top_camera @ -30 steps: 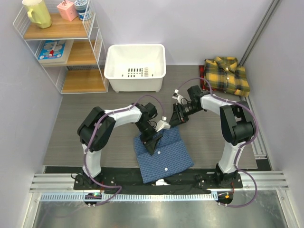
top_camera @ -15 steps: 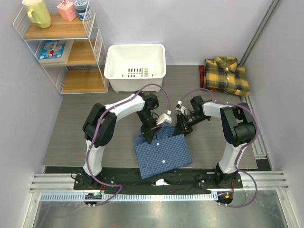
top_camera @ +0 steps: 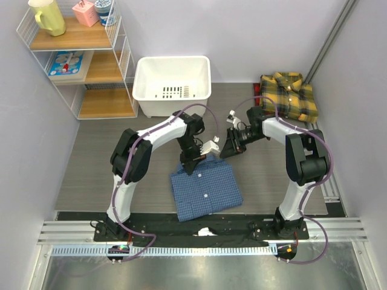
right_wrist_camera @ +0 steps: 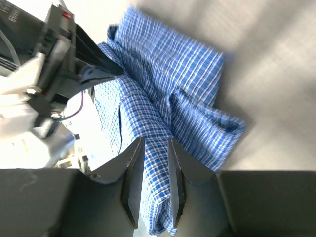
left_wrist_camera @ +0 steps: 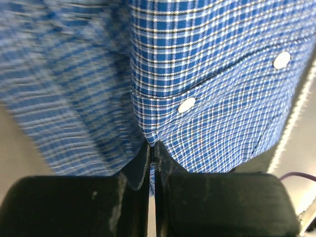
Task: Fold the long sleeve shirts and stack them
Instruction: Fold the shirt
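The blue checked long sleeve shirt (top_camera: 205, 192) lies folded on the table in front of the arm bases, buttons up. My left gripper (top_camera: 195, 164) is shut on its far left edge; the left wrist view shows the black jaws (left_wrist_camera: 153, 145) pinching a thin fold of blue cloth (left_wrist_camera: 212, 74). My right gripper (top_camera: 225, 152) is part open just above the far right corner, with a bunched fold of the shirt (right_wrist_camera: 168, 64) in view beyond its fingers (right_wrist_camera: 154, 143). The yellow-and-dark plaid shirt (top_camera: 289, 95) lies folded at the back right, away from both grippers.
A white plastic tub (top_camera: 172, 84) stands at the back centre. A wire shelf unit (top_camera: 78, 60) with a yellow jug (top_camera: 47, 16) fills the back left corner. A black base rail (top_camera: 242, 226) runs along the near edge, with a small white scrap (top_camera: 205, 231) on it.
My left gripper has closed on the shirt's far edge. Both grippers have moved toward the back, and the blue shirt has slid away from the near edge with them.
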Tool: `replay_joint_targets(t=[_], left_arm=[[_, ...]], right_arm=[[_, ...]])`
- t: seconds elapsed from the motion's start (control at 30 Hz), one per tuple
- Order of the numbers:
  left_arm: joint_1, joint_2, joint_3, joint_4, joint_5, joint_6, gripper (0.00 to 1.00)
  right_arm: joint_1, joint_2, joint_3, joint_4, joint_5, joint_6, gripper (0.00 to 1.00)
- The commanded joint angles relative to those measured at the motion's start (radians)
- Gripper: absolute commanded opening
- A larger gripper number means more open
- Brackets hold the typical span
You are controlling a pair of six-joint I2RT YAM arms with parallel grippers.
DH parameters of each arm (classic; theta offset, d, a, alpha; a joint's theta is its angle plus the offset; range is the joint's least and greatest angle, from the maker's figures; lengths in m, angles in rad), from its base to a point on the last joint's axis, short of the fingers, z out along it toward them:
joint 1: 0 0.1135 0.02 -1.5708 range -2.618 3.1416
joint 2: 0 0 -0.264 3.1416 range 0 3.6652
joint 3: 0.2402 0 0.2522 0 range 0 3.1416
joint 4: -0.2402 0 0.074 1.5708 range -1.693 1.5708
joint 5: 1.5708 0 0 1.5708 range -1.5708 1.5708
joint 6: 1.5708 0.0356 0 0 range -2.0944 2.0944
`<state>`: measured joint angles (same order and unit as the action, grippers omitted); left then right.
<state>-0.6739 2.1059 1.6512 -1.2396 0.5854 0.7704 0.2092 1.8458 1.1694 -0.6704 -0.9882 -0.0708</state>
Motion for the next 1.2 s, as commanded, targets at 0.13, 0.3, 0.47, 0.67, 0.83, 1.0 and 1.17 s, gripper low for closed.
replay_joint_targets(t=[0.13, 0.3, 0.47, 0.67, 0.83, 1.0, 1.17], left_arm=[[0.03, -0.009, 0.113, -0.003, -0.087, 0.013, 0.0], [0.065, 0.011, 0.163, -0.047, -0.096, 0.02, 0.0], [0.088, 0.017, 0.231, -0.061, -0.104, 0.016, 0.0], [0.112, 0.052, 0.282, -0.087, -0.125, 0.036, 0.0], [0.149, 0.1, 0.265, -0.04, -0.156, 0.043, 0.0], [0.18, 0.144, 0.283, -0.006, -0.165, 0.041, 0.01], [0.192, 0.166, 0.279, 0.028, -0.168, 0.023, 0.09]], right_arm=[[-0.013, 0.062, 0.095, -0.008, -0.003, -0.053, 0.31], [-0.017, 0.066, 0.115, -0.009, -0.006, -0.05, 0.31], [-0.028, 0.078, 0.125, -0.009, -0.006, -0.049, 0.31], [-0.048, 0.092, 0.141, -0.011, 0.0, -0.047, 0.32], [-0.067, 0.099, 0.154, -0.012, 0.017, -0.05, 0.38], [-0.09, 0.098, 0.142, -0.021, 0.028, -0.053, 0.49], [-0.09, 0.084, 0.133, -0.026, 0.042, -0.058, 0.59]])
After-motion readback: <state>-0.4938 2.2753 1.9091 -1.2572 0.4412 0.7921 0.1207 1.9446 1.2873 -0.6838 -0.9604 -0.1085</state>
